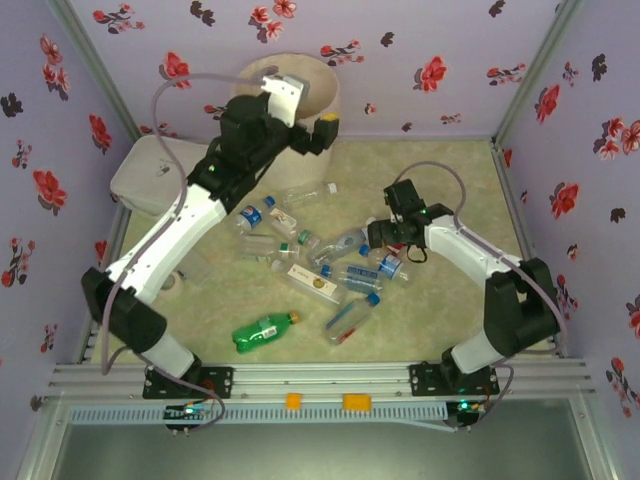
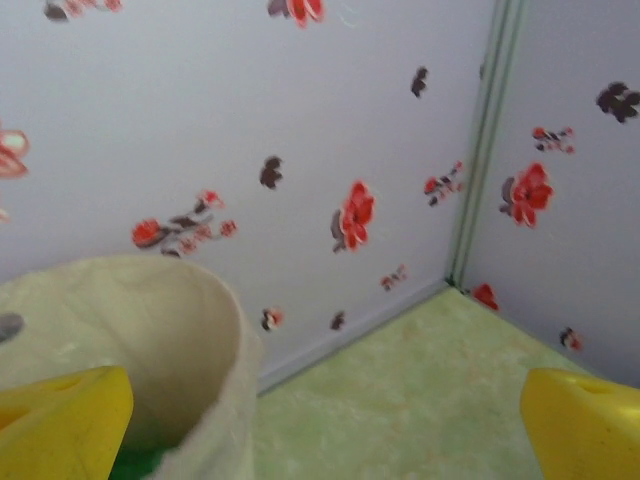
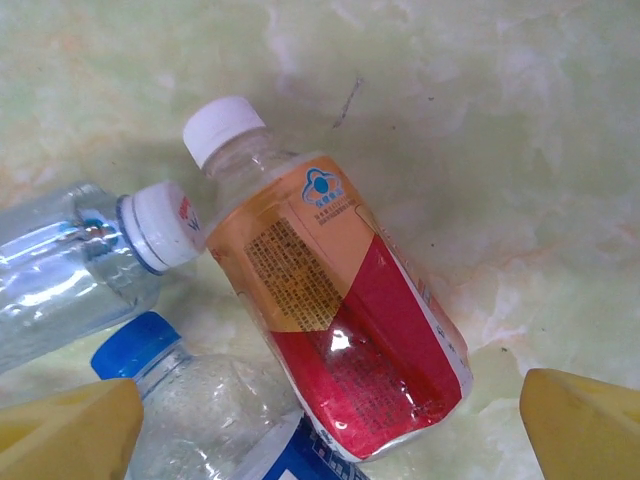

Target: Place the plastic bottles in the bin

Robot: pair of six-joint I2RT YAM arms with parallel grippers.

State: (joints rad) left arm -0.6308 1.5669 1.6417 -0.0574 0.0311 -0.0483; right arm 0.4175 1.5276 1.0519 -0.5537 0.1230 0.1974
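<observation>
Inspecting left gripper (image 1: 318, 135): found spread open and empty, just beside rim of cream bin (image 1: 322, 84) at back left. Noted right gripper (image 1: 385, 236) likewise open, holding nothing, poised above red-labelled bottle (image 3: 335, 325) lying on green surface (image 1: 455, 180). Recorded other plastic bottles (image 1: 312, 262) scattered mid-surface, outside bin; one green bottle (image 1: 263, 332) nearest arm bases.

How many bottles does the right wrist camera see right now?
3: red-labelled bottle in the middle, clear white-capped bottle at left, blue-capped bottle at bottom left. More may lie beyond the frame.
</observation>
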